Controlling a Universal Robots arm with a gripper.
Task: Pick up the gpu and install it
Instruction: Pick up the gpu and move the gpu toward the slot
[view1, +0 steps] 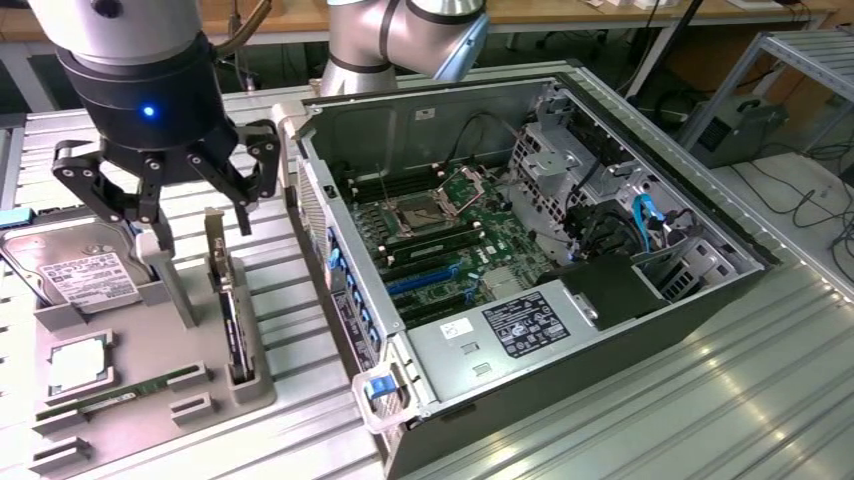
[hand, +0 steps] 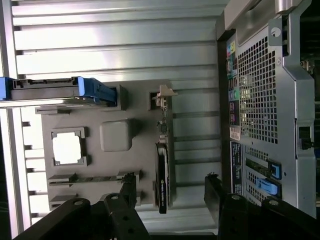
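the arm's fingers are spread wide and hold nothing. they hang over the grey tray that sits on the ribbed metal bench, on the exterior view's left of the open computer case. the gpu stands on edge in a slot of that tray, on the side nearest the case, with its silver bracket end up toward the fingers. in the wrist view the card is seen edge-on, lined up between the two dark fingers and apart from both. a hard drive leans in the tray's far corner, with a processor lying flat and a narrow memory stick standing on edge nearer the camera.
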